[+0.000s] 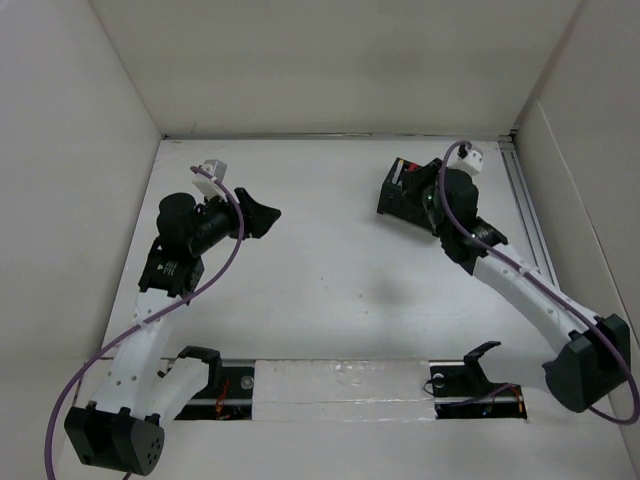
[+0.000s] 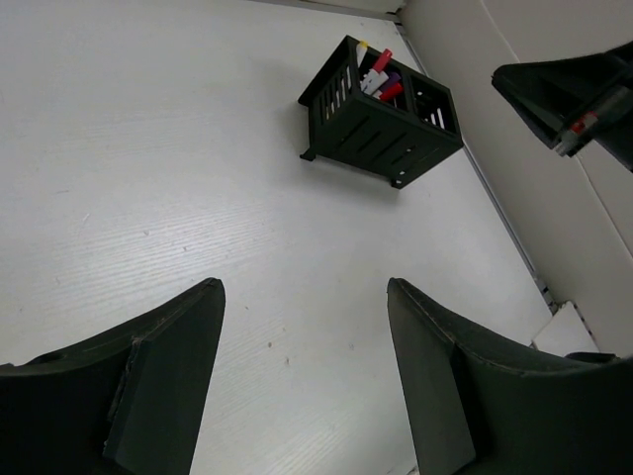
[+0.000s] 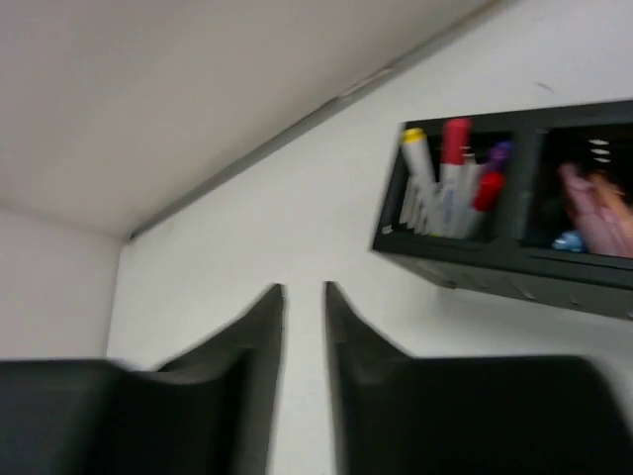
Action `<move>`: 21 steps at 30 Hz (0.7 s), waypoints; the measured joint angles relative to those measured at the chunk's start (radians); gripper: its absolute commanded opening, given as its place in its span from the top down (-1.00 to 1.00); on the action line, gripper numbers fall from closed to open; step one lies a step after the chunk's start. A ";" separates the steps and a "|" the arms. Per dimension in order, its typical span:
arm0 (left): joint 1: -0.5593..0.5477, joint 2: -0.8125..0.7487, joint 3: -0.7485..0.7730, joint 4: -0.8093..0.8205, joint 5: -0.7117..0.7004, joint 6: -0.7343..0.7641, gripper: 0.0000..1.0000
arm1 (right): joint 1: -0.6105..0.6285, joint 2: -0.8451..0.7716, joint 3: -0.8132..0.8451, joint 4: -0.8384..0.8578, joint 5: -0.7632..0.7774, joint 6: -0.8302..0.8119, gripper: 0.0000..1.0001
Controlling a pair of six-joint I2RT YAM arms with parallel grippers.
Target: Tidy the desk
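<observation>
The desk (image 1: 330, 260) is a bare white tabletop between white walls. A black two-compartment organizer (image 1: 398, 185) stands at the back right. In the right wrist view the organizer (image 3: 514, 233) holds red, yellow and purple markers (image 3: 450, 178) in one compartment and a pink item (image 3: 593, 213) in the other. My right gripper (image 1: 432, 200) hovers at the organizer's near right side, partly covering it. Its jaws (image 3: 305, 289) are nearly closed with a narrow gap and nothing between them. My left gripper (image 1: 262, 215) is open and empty above the left middle of the desk (image 2: 148, 148), and its jaws (image 2: 305, 287) stand wide apart.
White walls stand at the back and on both sides. A metal rail (image 1: 530, 210) runs along the right wall, and another (image 1: 340, 385) runs along the back edge. In the left wrist view the organizer (image 2: 381, 109) stands near the right wall, with part of the right arm (image 2: 584, 94) above it.
</observation>
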 measured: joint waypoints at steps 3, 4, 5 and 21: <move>0.000 -0.003 0.000 0.005 0.003 0.000 -0.30 | 0.125 -0.082 -0.039 0.055 -0.011 -0.030 1.00; 0.000 -0.005 0.000 0.005 0.006 0.000 -0.30 | 0.171 -0.109 -0.055 0.071 -0.013 -0.043 1.00; 0.000 -0.011 0.000 0.006 0.010 0.000 -0.31 | 0.218 -0.134 -0.069 0.085 -0.013 -0.056 1.00; 0.000 -0.291 -0.040 0.117 0.012 -0.024 -0.32 | 0.707 -0.421 -0.132 0.097 -0.080 -0.269 0.55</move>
